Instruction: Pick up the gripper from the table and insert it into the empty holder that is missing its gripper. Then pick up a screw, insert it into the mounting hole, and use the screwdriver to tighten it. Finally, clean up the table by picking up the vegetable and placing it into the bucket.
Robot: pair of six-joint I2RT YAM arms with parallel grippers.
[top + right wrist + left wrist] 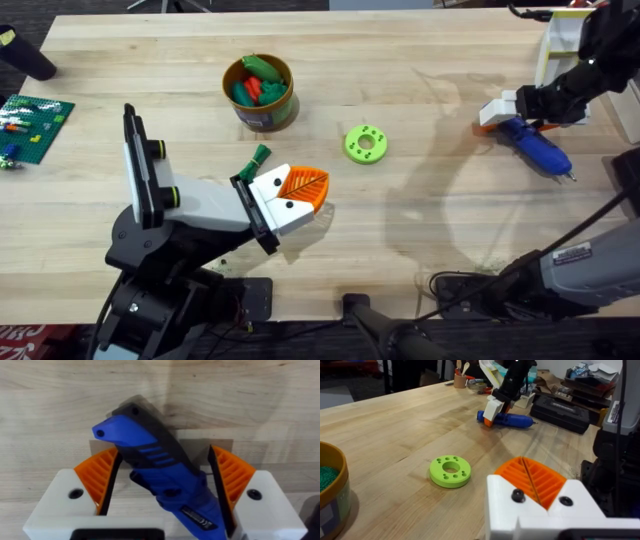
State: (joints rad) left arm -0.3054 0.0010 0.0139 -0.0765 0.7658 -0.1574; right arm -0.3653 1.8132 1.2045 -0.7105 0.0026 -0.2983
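Note:
The blue screwdriver [541,148] lies on the table at the far right, its metal tip toward the front. My right gripper [500,112] is down over its handle end, open, with the handle [160,475] between the orange pads [97,475]. My left gripper [305,185] hovers at the table's middle front, pads pressed together and nothing between them [530,480]. A small dark-green vegetable [260,154] pokes out beside the left wrist, partly hidden by the arm. The tan bucket [283,100] stands behind it, with green and red toy pieces inside.
A flat bright-green disc with holes [366,143] lies between the two grippers [450,471]. A white stand [556,45] sits at the far right corner. A green brick plate [35,120] lies at the left edge. Cables run along the front right.

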